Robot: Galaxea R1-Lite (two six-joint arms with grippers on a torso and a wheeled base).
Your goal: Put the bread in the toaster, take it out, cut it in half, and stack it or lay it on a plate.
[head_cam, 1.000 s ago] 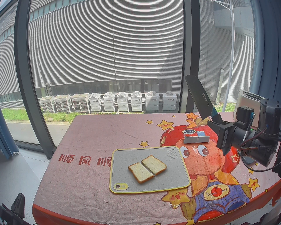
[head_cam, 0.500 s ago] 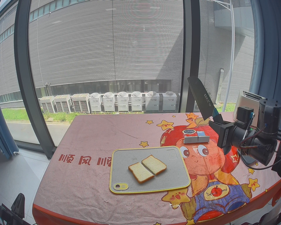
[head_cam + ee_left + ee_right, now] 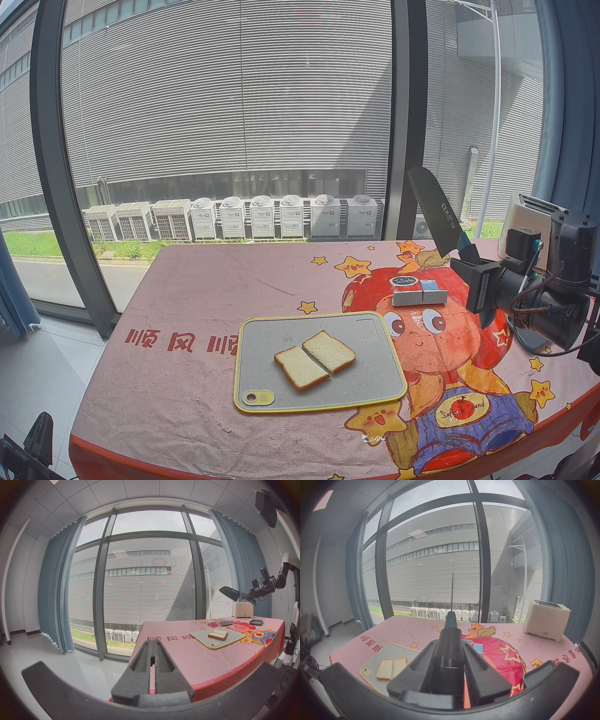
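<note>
Reading across the counter (image 3: 187,294): the board (image 3: 381,384) sits centre. The bread (image 3: 314,359) lies on it in two halves, just beside each other, so the cut looks done to me. Beyond it is a small block (image 3: 419,294). Then the knife (image 3: 437,212), up in the air over the counter's right side, blade tilted up toward the window, well apart from the bread. Far right is the toaster (image 3: 531,215), with the dark plate (image 3: 256,622) on that same side.

My call: this is the moment to park the knife, then carry the halves to the plate. To do it cleanly I'd bring the blade down slow and level and steer it wide of the toaster. I'd land it flat near the block and let go only once the counter bears it. Nothing should sweep across the board.

Claws now. The left claw (image 3: 152,650) hangs off the counter's left end, pads pressed together with only a slit between, holding nothing. The right claw (image 3: 450,644) is clenched round the knife's handle, fingers hugging both sides, blade running straight out ahead.
</note>
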